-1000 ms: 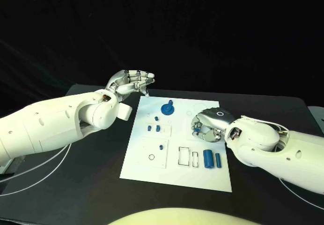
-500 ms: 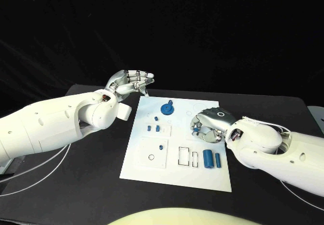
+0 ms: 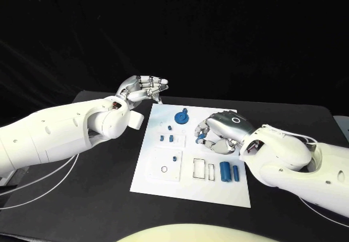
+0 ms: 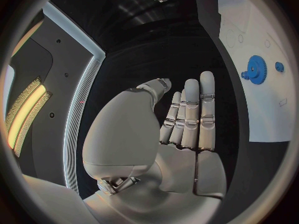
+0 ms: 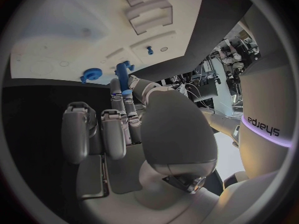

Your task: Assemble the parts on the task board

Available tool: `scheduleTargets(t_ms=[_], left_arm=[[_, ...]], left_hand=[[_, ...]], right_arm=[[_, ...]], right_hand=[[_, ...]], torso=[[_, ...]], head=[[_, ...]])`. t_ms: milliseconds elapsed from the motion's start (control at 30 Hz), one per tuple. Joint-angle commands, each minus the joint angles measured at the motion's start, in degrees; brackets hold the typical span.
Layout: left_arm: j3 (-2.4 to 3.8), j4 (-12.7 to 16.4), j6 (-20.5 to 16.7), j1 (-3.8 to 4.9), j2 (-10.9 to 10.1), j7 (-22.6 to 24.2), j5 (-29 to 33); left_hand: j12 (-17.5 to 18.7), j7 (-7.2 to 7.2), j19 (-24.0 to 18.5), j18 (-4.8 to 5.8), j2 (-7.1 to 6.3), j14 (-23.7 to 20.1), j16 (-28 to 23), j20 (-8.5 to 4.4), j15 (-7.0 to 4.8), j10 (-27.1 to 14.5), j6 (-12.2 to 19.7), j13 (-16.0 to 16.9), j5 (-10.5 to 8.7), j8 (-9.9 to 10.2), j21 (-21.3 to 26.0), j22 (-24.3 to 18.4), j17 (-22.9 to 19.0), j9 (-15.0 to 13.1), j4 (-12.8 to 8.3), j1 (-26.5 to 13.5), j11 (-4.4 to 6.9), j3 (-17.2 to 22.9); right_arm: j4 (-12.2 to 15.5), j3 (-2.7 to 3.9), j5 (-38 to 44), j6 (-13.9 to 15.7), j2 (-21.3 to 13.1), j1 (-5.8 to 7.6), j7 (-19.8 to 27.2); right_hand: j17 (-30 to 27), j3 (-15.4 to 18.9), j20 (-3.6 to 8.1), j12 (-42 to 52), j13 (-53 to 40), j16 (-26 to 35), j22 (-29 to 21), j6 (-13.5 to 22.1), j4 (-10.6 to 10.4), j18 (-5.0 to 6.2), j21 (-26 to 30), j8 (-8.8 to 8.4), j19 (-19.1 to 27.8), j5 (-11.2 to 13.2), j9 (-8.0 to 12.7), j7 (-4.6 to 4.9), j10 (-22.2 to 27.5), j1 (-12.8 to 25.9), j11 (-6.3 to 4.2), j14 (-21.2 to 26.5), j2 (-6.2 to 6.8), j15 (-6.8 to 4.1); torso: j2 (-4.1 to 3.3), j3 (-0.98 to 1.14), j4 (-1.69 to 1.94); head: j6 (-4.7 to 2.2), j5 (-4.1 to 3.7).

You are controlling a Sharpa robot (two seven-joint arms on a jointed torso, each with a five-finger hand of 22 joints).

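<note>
On my head feed the task board [image 3: 164,182] lies in the middle of the black counter [image 3: 87,201], its long side running from near to far. The right robot hand [image 3: 220,132] hangs over the right half of the board, about midway along it, with its fingers curled down and inward. In the right wrist feed I see that robot hand [image 5: 124,129] pinching a small blue part [image 5: 123,70] between thumb and fingertips. The part is over the white surface. I cannot tell how high it is or whether it touches the board.

The left robot hand [image 3: 143,88] is raised beyond the far left corner of the board and clear of it. In the left wrist feed the hand [image 4: 181,129] holds nothing. Its fingers [image 4: 192,109] are stretched out side by side, with the thumb alongside them.

A blue gear [image 3: 181,118] stands near the far edge of the board, to the left of the right robot hand and slightly beyond it. The gear shows again in the left wrist feed [image 4: 255,69] and the right wrist feed [image 5: 91,75]. Nearer to me, two small blue pegs [image 3: 166,137] stand side by side in the left half of the board. Two blue cylinders [image 3: 230,172] lie next to each other toward the near right, just beside a pair of rectangular outlines [image 3: 202,169]. A small ring [image 3: 164,168] sits in a square field on the left side, well apart from the cylinders.
</note>
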State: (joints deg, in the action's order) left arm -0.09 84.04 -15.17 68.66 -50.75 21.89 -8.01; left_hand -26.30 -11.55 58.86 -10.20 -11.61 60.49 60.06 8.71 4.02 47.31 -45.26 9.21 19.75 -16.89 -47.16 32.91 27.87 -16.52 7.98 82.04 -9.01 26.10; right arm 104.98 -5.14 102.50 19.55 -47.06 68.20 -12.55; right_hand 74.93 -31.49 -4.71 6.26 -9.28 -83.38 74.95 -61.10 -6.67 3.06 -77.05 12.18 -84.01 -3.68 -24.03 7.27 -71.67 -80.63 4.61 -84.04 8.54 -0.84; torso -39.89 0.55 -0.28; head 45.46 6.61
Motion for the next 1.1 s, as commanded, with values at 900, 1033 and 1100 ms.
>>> scheduleTargets(t_ms=[900, 1033, 1100], left_arm=[[0.03, -0.3, 1.1, 0.05, 1.6, 0.2, 0.0], [0.03, -0.3, 1.2, 0.05, 1.6, 0.2, 0.0], [0.02, -0.3, 1.2, 0.05, 1.6, 0.2, 0.0]], left_hand=[[-0.5, -1.36, -0.5, -0.37, 0.09, -0.3, -0.1, -0.04, -0.04, -0.5, 0.6, 0.1, -0.01, -0.3, 0.3, 0.0, -0.1, 0.0, -0.4, 0.1, 0.02, -0.1], [-0.5, -1.36, -0.5, -0.37, 0.09, -0.3, -0.1, -0.04, -0.04, -0.5, 0.6, 0.1, -0.01, -0.3, 0.3, 0.0, -0.1, 0.0, -0.4, 0.1, 0.02, -0.1], [-0.5, -1.36, -0.5, -0.37, 0.09, -0.3, -0.1, -0.04, -0.04, -0.5, 0.6, 0.1, -0.01, -0.3, 0.3, 0.0, -0.1, 0.0, -0.4, 0.1, 0.02, -0.1]], right_arm=[[-8.2, -1.53, -0.3, 2.5, 15.1, -9.01, 4.2], [-9.1, -1.63, 0.3, 2.1, 15.5, -9.25, 4.1], [-9.3, -1.66, 0.5, 1.9, 15.6, -9.35, 4.1]], right_hand=[[0.6, -2.7, 0.19, -0.8, 0.0, -0.3, 9.3, 0.2, 3.1, -0.48, 0.0, 0.06, -2.0, -1.0, -0.2, 0.28, -1.9, -0.2, -1.32, -3.2, 0.05, -0.35], [0.6, -2.7, 0.19, -0.8, 0.0, -0.3, 9.3, 0.2, 3.1, -0.48, 0.0, 0.06, -2.0, -1.0, -0.2, 0.28, -1.9, -0.2, -1.32, -3.2, 0.05, -0.35], [0.6, -2.7, 0.19, -0.8, 0.0, -0.3, 9.3, 0.2, 3.1, -0.48, 0.0, 0.06, -2.0, -1.0, -0.2, 0.28, -1.9, -0.2, -1.32, -3.2, 0.05, -0.35]], torso=[[-0.09, -0.03, 0.09], [-0.13, 0.01, 0.06], [-0.1, 0.02, -0.02]], head=[[1.07, 3.78], [1.27, 3.95], [1.37, 4.16]])
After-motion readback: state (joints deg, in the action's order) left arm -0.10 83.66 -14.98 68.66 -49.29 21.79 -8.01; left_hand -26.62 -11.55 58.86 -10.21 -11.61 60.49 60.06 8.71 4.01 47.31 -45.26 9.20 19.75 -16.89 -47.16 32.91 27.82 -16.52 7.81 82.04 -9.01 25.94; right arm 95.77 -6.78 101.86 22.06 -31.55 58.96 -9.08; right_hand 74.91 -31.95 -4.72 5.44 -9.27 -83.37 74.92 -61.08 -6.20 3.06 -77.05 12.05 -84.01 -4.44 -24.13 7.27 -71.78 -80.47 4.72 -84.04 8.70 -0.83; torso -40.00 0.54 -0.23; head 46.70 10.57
